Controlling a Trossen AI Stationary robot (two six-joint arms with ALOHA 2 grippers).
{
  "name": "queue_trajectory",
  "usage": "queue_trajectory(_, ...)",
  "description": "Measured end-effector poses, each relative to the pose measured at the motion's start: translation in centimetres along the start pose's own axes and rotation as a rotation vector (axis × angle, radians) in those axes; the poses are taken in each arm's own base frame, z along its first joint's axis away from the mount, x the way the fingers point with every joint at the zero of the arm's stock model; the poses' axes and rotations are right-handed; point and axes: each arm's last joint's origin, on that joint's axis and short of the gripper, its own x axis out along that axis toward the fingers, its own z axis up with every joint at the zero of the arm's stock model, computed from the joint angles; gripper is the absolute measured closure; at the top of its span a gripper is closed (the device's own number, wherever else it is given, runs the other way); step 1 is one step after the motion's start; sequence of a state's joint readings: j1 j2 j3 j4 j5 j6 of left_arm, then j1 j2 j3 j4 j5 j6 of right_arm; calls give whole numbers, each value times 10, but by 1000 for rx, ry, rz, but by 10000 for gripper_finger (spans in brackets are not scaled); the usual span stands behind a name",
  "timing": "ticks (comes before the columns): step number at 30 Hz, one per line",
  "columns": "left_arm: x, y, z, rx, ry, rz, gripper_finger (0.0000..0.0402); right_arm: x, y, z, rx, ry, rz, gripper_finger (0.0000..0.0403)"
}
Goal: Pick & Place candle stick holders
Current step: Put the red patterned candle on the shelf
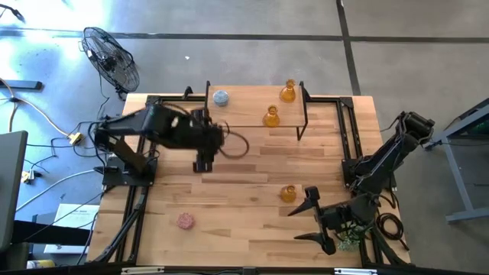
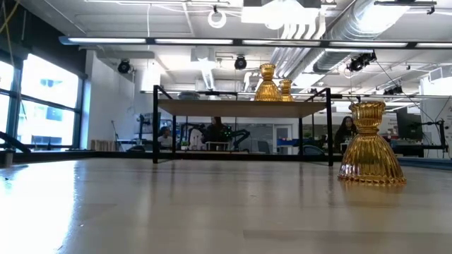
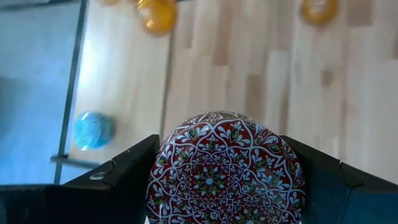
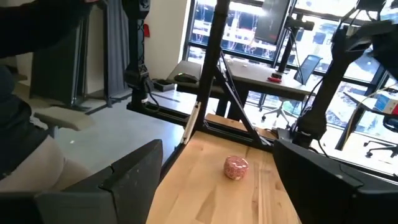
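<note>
The tabletop (image 1: 244,221) carries a raised shelf (image 1: 252,122) at twelve o'clock, evidently the drop-off: it already bears two amber holders (image 1: 287,92) and a pale blue holder (image 1: 221,98). The left end effector (image 3: 221,186) pinches a round red-patterned holder (image 3: 225,168) at centre. The right end effector (image 1: 313,218), spread, waits at five o'clock beside another amber holder (image 1: 288,193). A pink holder (image 1: 185,221) sits at seven.

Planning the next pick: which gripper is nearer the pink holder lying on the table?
Left, narrowly. The left gripper hangs above mid-table, already gripping a round patterned holder; the open right gripper is across the table from the pink holder.
</note>
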State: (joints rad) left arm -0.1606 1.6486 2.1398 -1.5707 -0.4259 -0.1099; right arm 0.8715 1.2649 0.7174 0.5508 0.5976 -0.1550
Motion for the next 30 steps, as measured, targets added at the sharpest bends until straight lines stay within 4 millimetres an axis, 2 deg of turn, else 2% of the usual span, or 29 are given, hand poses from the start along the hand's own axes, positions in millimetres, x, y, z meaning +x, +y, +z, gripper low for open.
queue_trajectory(5, 20, 37, -2, -66, 64, 49, 116, 0, 0, 1, 30, -6, -3, 101)
queue_trajectory(11, 60, 82, -2, -173, 59, -30, 116, 0, -1, 3, 62, -28, -6, 101)
queue_trajectory(21, 119, 127, -13, -205, 1, -150, 116, 0, -1, 3, 18, -30, -12, 101)
queue_trajectory(30, 154, 173, -18, -249, -145, -198, 116, 3, -8, 1, 8, -8, -103, 101)
